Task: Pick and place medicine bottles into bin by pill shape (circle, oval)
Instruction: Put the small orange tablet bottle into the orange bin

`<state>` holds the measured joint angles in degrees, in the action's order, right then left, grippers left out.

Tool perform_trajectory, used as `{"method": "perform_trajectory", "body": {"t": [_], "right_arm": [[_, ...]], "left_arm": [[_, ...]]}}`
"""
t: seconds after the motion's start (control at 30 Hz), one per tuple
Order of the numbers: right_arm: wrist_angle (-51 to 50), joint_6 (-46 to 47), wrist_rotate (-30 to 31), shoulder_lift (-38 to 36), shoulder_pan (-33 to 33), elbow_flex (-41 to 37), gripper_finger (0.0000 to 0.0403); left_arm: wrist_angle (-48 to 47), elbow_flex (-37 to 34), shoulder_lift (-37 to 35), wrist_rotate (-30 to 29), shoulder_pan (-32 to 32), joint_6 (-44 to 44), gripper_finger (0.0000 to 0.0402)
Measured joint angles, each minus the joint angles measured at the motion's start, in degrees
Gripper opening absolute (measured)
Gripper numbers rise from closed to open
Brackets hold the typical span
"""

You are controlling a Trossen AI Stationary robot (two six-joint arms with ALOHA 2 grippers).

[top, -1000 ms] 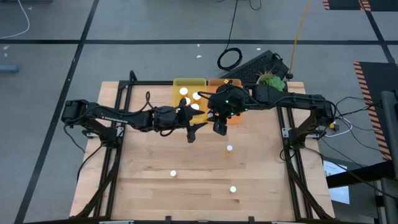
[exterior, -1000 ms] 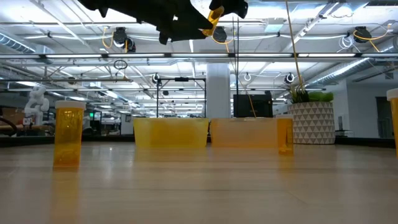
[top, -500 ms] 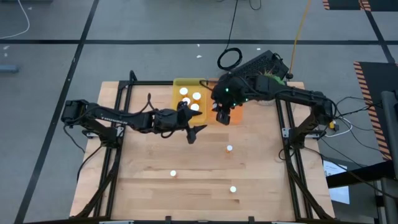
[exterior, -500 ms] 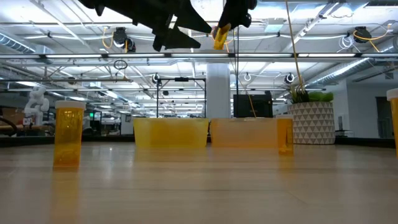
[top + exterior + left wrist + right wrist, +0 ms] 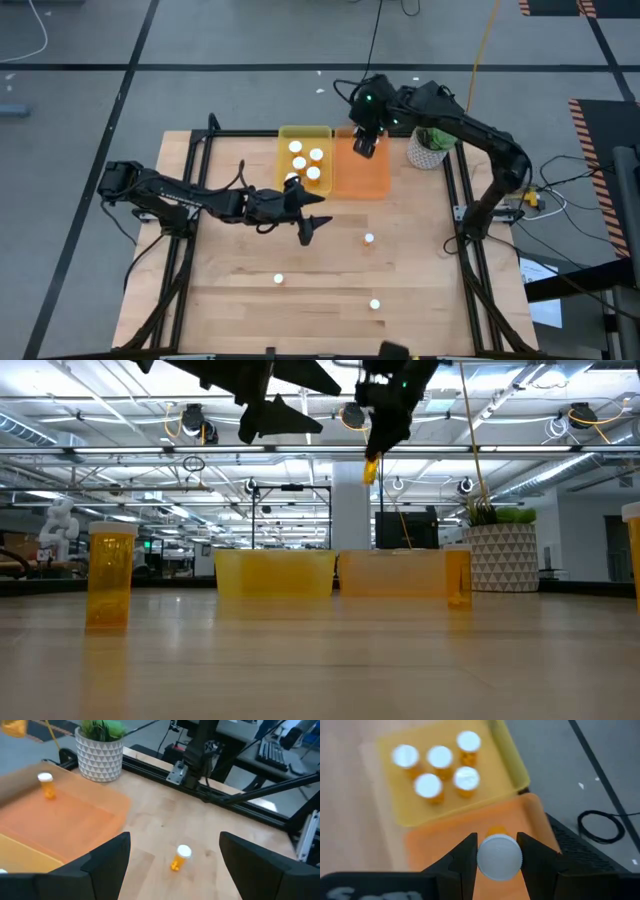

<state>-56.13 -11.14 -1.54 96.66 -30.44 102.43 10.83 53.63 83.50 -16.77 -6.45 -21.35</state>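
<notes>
Overhead, right gripper pinches a white-capped pill bottle above orange tray, apparently for drop-off; left gripper, fingers spread, waits mid-table.

Wooden table top, light planks, black metal frame rails along its sides; white pot with triangle pattern and green plant at far right corner of table, seen also in low view and left wrist view; black cable coil on grey floor beyond the table; dark keyboard-like object just beside the plant; yellow cable running off across floor.
</notes>
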Motion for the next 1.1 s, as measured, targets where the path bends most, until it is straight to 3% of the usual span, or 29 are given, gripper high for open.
{"method": "perform_trajectory", "body": {"t": [0.63, 1.1], "right_arm": [[5.34, -12.56, -3.21, 18.64, -8.23, 0.0, 0.0123], [8.51, -13.78, -3.47, 21.4, -8.74, -2.2, 0.0123]], "left_arm": [[-2.07, 0.0, -2.28, -4.34, 4.19, -4.68, 0.031], [-2.08, 0.0, -2.25, -4.31, 6.11, -4.41, 0.031]]}}
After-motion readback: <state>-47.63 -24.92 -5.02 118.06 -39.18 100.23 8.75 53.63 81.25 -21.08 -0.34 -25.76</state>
